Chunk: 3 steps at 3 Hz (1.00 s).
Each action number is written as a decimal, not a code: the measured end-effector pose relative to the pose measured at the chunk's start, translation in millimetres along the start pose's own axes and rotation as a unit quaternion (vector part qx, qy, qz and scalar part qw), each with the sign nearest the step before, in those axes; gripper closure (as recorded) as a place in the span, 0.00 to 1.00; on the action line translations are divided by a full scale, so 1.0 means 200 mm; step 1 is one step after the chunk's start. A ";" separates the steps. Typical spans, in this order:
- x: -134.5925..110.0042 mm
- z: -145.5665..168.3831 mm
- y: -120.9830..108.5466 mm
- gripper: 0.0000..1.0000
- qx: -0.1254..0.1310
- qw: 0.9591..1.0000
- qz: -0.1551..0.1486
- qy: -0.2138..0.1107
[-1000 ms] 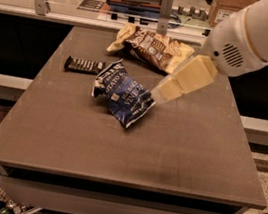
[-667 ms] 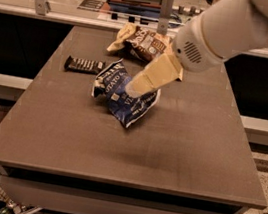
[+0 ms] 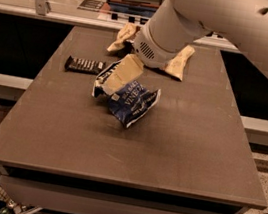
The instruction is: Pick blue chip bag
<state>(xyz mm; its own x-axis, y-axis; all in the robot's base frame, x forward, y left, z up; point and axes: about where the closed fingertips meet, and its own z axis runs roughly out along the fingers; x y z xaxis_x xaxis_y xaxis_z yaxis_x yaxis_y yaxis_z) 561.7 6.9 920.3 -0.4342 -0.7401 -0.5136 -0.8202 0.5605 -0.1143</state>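
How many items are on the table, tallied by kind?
Chip bags: 2 (blue chip bag, yellow chip bag)
Candy bar: 1
Total: 3
The gripper is at the blue chip bag's left end.

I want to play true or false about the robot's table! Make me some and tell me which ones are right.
1. The blue chip bag lies on the table. True.
2. The dark candy bar sits on top of the blue chip bag. False: it lies on the table beside the bag.
3. The gripper is down over one end of the blue chip bag. True.
4. The yellow chip bag is at the near edge of the table. False: it is at the far side, partly hidden behind the robot's arm.
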 end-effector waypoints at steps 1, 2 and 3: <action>-0.05 0.13 0.01 0.00 0.001 0.998 -0.033 0.053; -0.04 0.14 0.04 0.00 -0.004 0.997 -0.042 0.071; 0.02 0.19 0.05 0.00 -0.017 0.998 -0.021 0.065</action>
<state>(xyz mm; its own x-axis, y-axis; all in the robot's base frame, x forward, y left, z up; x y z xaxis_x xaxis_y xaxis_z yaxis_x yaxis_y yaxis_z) 564.9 23.8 885.2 -0.4425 -0.8053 -0.3946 -0.8496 0.5173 -0.1029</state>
